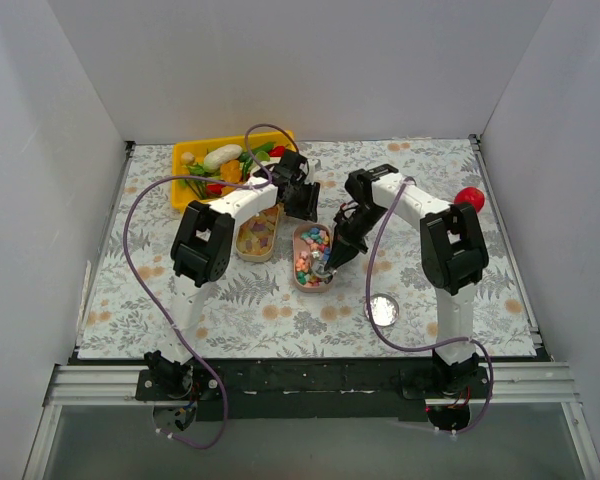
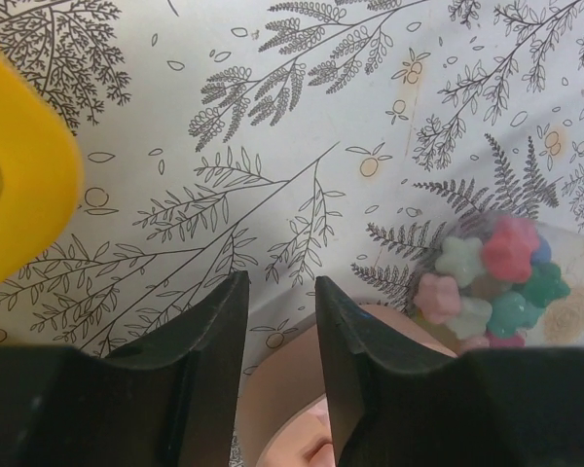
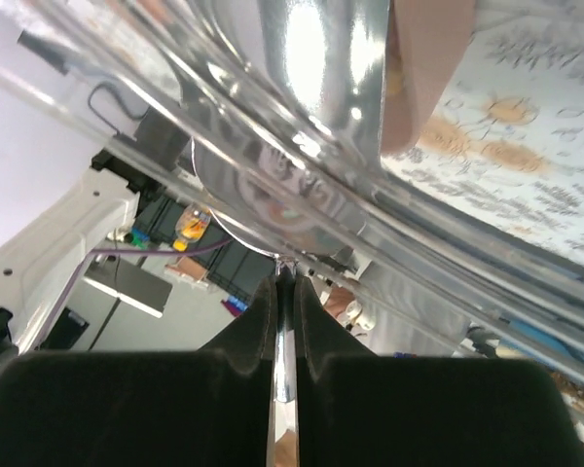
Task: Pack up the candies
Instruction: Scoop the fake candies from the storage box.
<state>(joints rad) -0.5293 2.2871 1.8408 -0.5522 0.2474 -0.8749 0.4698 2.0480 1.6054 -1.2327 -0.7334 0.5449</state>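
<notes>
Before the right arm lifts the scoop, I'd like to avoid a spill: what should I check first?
1. Grip: right gripper shut on the scoop handle: ok.
2. Position: scoop over the tray of pastel candies: ok.
3. Load: candies in the scoop: cannot tell.
4. Other arm: left gripper open, empty, apart from the scoop: ok.
5. Target: round container on the table open to receive: cannot tell.

A mirror-polished metal finish is shown by the scoop, with reflections bent across it. The worktop is covered by a matt printed sheet. Smooth, glossy plastic is seen in the yellow tray; the candies are seen as matt and waxy.
</notes>
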